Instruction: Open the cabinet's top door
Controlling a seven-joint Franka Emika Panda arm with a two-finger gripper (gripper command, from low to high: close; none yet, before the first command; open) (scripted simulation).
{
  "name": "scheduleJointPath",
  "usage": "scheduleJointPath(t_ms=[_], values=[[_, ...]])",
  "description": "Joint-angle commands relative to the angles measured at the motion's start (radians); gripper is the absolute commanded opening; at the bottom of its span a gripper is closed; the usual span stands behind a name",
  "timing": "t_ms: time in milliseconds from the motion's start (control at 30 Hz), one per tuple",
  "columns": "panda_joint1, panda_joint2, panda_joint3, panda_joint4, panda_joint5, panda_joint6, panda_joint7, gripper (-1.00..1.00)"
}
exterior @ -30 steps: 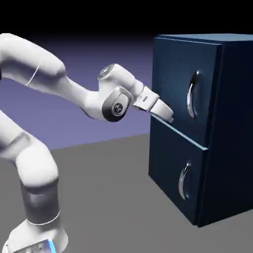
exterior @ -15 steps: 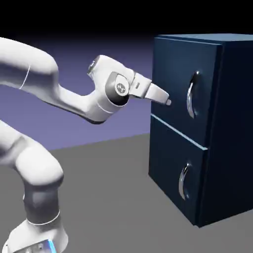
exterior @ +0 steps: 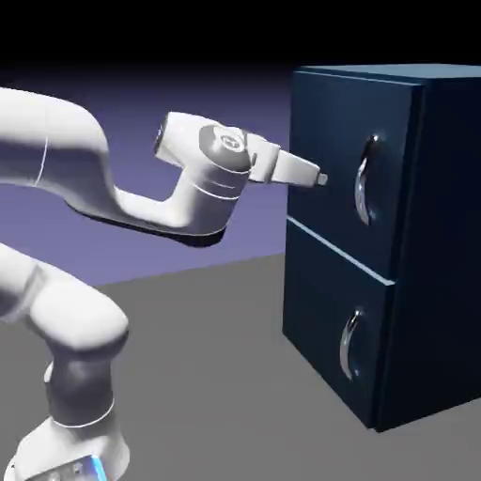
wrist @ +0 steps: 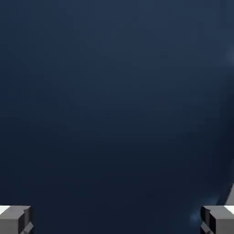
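Observation:
The dark navy cabinet [exterior: 442, 244] stands at the exterior view's right with both front doors shut. The top door [exterior: 329, 113] carries a long curved silver handle [exterior: 364, 178]. My gripper [exterior: 319, 178] points level at this door, about at the handle's height and a little to its left in the exterior view. In the hand view the door's dark blue panel [wrist: 114, 91] fills the picture. My gripper [wrist: 117, 220] is open, its fingertips [wrist: 14, 219] wide apart with nothing between them. A sliver of silver [wrist: 231, 194] shows at the hand view's right edge.
Below the top door is the lower door [exterior: 319, 310] with a smaller silver handle [exterior: 349, 343]. The cabinet rests on the grey floor [exterior: 216, 376]. The arm's white base [exterior: 75, 442] stands at the lower left.
The hand has risen from the seam between the two doors to mid height of the top door and levelled out. The jaws stayed open.

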Motion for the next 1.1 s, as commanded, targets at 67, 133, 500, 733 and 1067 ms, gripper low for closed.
scheduleJointPath(t_ms=[67, 133, 500, 733, 1067], values=[[0.034, -0.021, -0.042, 0.015, -0.131, -0.005, 0.099, 0.0], [0.056, -0.034, -0.07, 0.024, -0.218, -0.009, 0.165, 0.0], [0.179, -0.11, -0.223, 0.077, -0.696, -0.028, 0.529, 0.0], [0.258, -0.157, -0.32, 0.111, -1.0, -0.041, 0.76, 0.0], [0.446, -0.08, -0.438, 0.234, -1.092, -0.093, 0.828, -1.0]])
